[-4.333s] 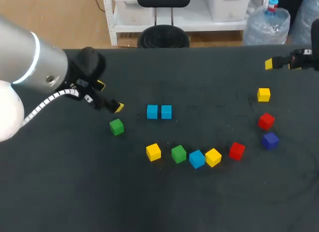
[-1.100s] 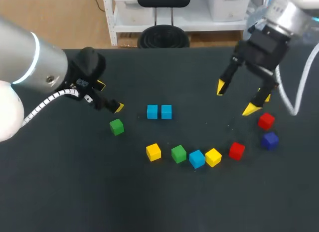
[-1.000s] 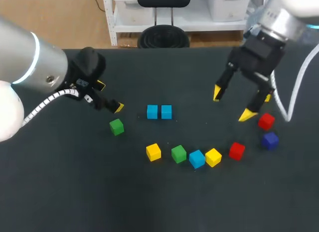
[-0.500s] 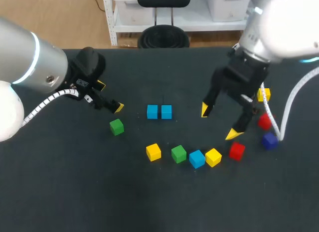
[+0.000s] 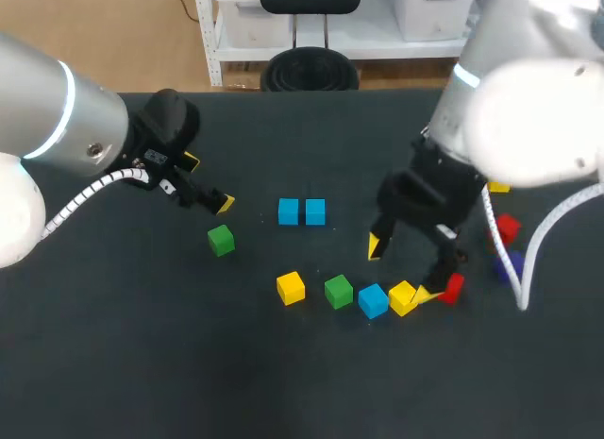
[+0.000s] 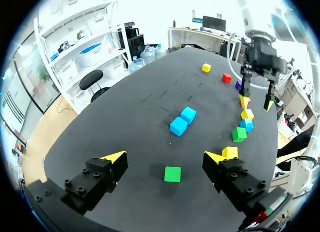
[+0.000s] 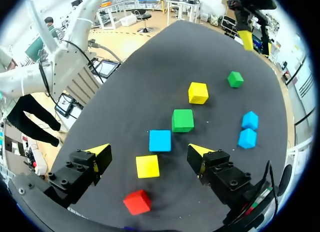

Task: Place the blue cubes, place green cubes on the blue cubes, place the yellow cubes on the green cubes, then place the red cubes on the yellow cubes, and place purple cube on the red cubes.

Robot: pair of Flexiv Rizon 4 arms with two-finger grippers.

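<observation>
Above a yellow cube (image 7: 148, 166) and blue cube (image 7: 160, 140), right gripper (image 7: 148, 150), fingers (image 7: 200, 154) apart.

Clearances on the worktop (image 5: 283, 382). The yellow cube (image 5: 403, 296) under the wide-open right pincer (image 5: 401, 270) is hemmed in: a blue cube (image 5: 373, 300) stands just beside it on one flank and a red cube (image 5: 452, 288) near the other, leaving only narrow gaps. The lone green cube (image 5: 221, 240), near the open left pincer (image 5: 208, 182), has bare worktop all round. The paired blue cubes (image 5: 289, 211) stand side by side, with only their outer faces reachable.
</observation>
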